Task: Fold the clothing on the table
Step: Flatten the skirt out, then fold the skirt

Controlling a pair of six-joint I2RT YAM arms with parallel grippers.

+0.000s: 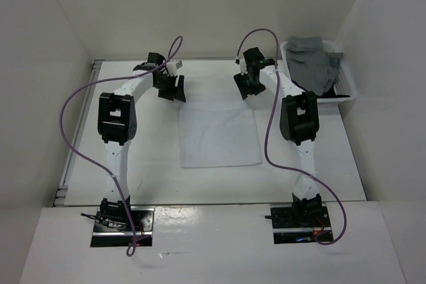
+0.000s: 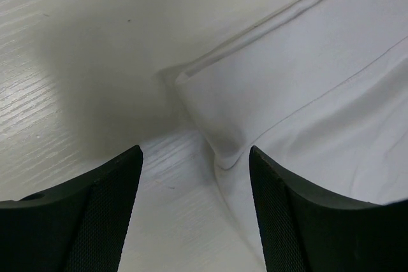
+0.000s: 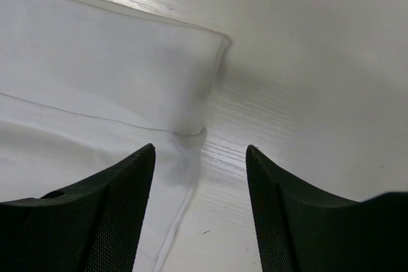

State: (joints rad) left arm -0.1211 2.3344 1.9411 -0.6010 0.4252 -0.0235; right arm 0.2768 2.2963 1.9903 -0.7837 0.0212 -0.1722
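The white clothing (image 1: 219, 134) lay flat in the middle of the bench (image 1: 153, 177), folded into a neat, roughly rectangular shape with doubled edges showing at its far corners. The left gripper (image 1: 172, 88) hung over the far left corner with its jaws wide and nothing between them, the corner lying on the bench just ahead of its fingers. The right gripper (image 1: 245, 83) stood the same way over the far right corner, jaws wide and gripping nothing. At the far right of the bench sat a white basket (image 1: 347, 92) with a grey garment (image 1: 311, 61) heaped in it.
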